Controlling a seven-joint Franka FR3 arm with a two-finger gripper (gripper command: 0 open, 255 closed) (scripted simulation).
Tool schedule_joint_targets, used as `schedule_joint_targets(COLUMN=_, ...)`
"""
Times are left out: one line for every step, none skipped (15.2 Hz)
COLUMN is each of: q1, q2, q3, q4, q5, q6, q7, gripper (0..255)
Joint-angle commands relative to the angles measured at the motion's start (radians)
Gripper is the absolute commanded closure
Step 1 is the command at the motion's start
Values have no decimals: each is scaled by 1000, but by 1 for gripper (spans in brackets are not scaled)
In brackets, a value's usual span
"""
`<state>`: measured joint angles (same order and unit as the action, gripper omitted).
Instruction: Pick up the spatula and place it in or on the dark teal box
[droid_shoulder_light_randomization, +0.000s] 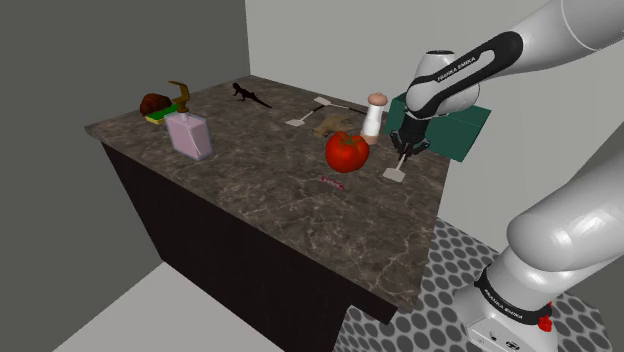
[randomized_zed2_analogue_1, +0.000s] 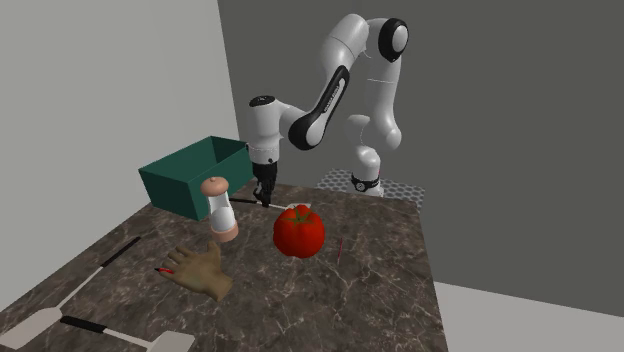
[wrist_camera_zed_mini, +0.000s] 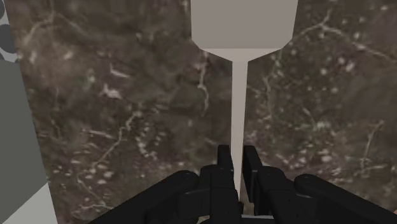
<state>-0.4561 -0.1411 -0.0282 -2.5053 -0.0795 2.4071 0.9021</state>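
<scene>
The grasp looks made and the rest of the task not yet done; the claw (wrist_camera_zed_mini: 237, 167) stands low over the table (droid_shoulder_light_randomization: 250, 190) with its black fingers (wrist_camera_zed_mini: 222, 168) pressed against either side of the thin pale handle of the spatula (wrist_camera_zed_mini: 239, 108), pinching it around its middle; the blade points away from the claw, and in the shoulder view it appears to lie on or just above the marbled top, so I judge the lift has barely begun, if at all; what is left is raising the spatula, carrying it over and letting it go in the dark teal box (randomized_zed2_analogue_1: 175, 185). That box is open-topped and sits just behind the claw at the table's far corner; I cannot tell whether it rests on the table or just past its edge; the way to it seems short. Room is tighter on one side: a red tomato (droid_shoulder_light_randomization: 347, 152) sits near the blade and a tall shaker (droid_shoulder_light_randomization: 375, 112) stands just beside the box, so a swinging blade could clip either; on the other side the table's edge runs close beside the handle, with open floor beyond; straight up looks free.
</scene>
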Motion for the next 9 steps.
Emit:
schedule_joint_targets(q1=0, q2=0, q3=0, q4=0, q5=0, q6=0, q7=0, gripper=255)
schedule_joint_targets(q1=0, q2=0, q3=0, q4=0, q5=0, q6=0, q7=0, gripper=255)
schedule_joint_targets(q1=0, q2=0, q3=0, q4=0, q5=0, q6=0, q7=0, gripper=255)
schedule_joint_targets(q1=0, q2=0, q3=0, q4=0, q5=0, q6=0, q7=0, gripper=255)
schedule_joint_targets(q1=0, q2=0, q3=0, q4=0, q5=0, q6=0, q7=0, gripper=255)
schedule_joint_targets(q1=0, q2=-10, q3=0, q4=5, q5=1, q6=-15, q7=-1, gripper=255)
schedule_joint_targets(q1=1, q2=-20, q3=0, q4=10, q5=2, q6=-30, q7=-2, gripper=255)
schedule_joint_targets(q1=1, q2=-29, q3=0, q4=16, q5=3, q6=-45, q7=-3, gripper=255)
schedule_joint_targets(q1=1, q2=-38, q3=0, q4=22, q5=3, q6=-59, q7=-4, gripper=255)
